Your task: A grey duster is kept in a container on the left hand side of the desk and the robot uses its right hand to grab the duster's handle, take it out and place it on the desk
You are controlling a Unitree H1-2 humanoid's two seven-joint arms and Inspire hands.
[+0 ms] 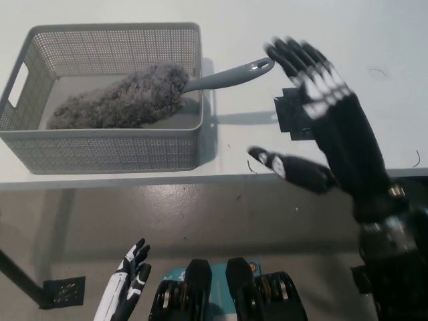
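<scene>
1. Grey duster lies in the mesh container at the desk's left, its handle propped over the rim, within reach.
2. Empty, fingers spread wide, the right hand hovers just beside the handle's tip.
3. Down low, the left hand rests open.

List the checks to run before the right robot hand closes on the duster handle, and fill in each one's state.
1. The right robot hand is open, fingers spread: ok.
2. The duster handle is exposed, sticking out over the right rim of the container: ok.
3. The right robot hand is around the handle: not ok; its fingertips are near the handle's end, contact cannot tell.
4. The duster head lies inside the container: ok.
5. The left robot hand is low at lower left, away from the container: ok.
</scene>
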